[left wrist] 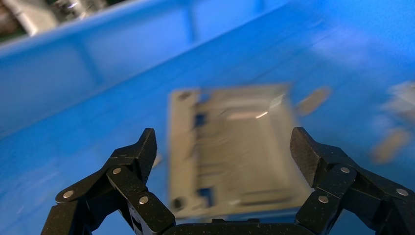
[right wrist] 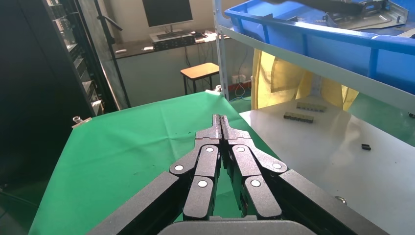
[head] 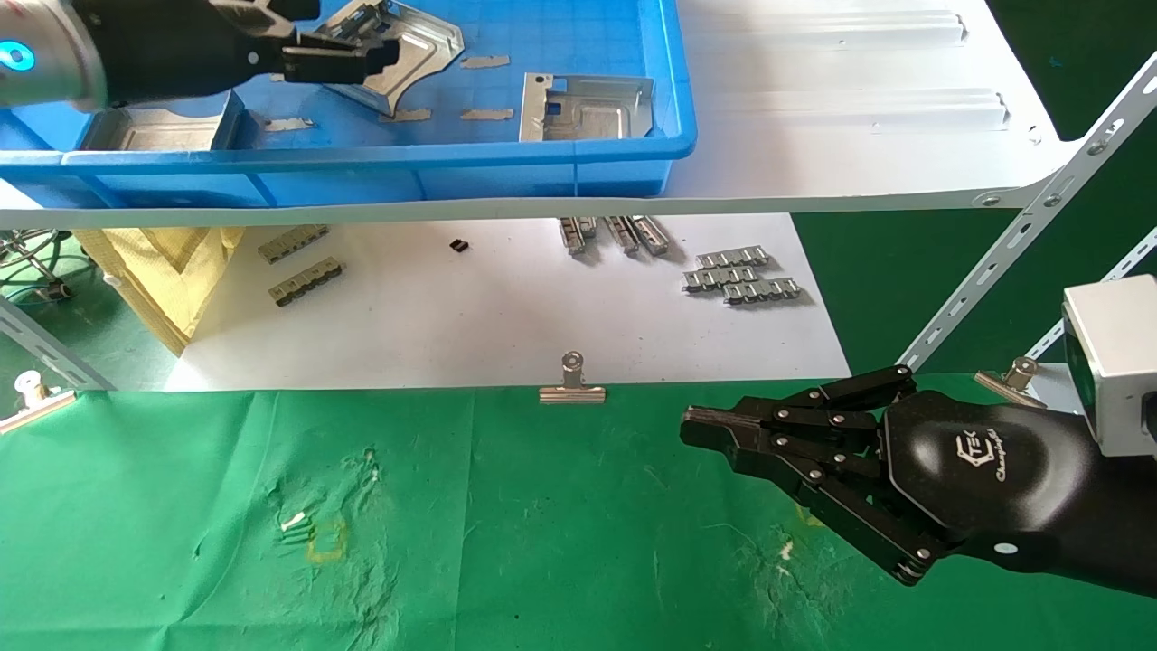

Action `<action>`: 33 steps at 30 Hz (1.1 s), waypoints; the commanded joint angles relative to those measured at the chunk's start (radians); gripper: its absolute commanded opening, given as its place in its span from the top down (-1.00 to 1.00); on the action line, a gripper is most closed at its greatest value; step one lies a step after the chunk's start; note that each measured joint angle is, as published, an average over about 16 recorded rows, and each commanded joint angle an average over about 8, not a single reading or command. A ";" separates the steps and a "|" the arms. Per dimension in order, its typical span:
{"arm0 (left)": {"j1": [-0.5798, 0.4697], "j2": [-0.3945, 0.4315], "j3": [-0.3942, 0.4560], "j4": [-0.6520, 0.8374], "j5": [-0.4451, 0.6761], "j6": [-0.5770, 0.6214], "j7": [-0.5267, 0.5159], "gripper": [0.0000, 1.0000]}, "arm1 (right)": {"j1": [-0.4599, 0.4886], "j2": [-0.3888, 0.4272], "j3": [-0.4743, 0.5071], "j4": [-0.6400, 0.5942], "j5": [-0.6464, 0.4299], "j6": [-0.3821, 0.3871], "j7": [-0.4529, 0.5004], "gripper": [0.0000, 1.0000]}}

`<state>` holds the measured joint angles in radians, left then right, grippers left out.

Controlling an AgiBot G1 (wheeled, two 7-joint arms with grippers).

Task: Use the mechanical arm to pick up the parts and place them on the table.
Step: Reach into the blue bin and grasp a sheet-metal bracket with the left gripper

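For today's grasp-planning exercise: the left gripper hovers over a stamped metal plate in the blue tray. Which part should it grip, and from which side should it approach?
Come in from the left side, nearly level, as the left gripper is already lined up with its fingers open on either side of the plate. Pinch across the two opposite bent rims: the plate seems to lie flat on the blue tray, so its raised edges are probably the best purchase.

Bright, even light falls from overhead, so shadows stay soft: the white shelf [head: 850,108] throws a faint band across the lower white sheet [head: 506,307]. The black right end effector [head: 700,425] carries glossy highlights. Up close in the left wrist view, the part [left wrist: 230,147] in the blue tray [left wrist: 98,63] is smeared with blur. The green table [head: 542,542] looks crisp.
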<state>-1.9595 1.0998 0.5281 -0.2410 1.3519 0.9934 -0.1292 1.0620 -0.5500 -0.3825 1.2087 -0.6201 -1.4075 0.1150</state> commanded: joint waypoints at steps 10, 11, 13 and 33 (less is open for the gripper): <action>-0.044 0.048 0.013 0.142 0.028 -0.035 0.046 1.00 | 0.000 0.000 0.000 0.000 0.000 0.000 0.000 -1.00; -0.046 0.047 0.012 0.146 0.026 -0.021 0.050 1.00 | 0.000 0.000 0.000 0.000 0.000 0.000 0.000 -1.00; -0.048 0.043 0.010 0.152 0.021 0.011 0.056 1.00 | 0.000 0.000 0.000 0.000 0.000 0.000 0.000 -1.00; -0.075 0.028 -0.010 0.213 -0.009 0.042 0.135 1.00 | 0.000 0.000 0.000 0.000 0.000 0.000 0.000 -1.00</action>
<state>-2.0337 1.1285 0.5182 -0.0293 1.3434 1.0349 0.0037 1.0620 -0.5500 -0.3825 1.2087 -0.6201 -1.4075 0.1150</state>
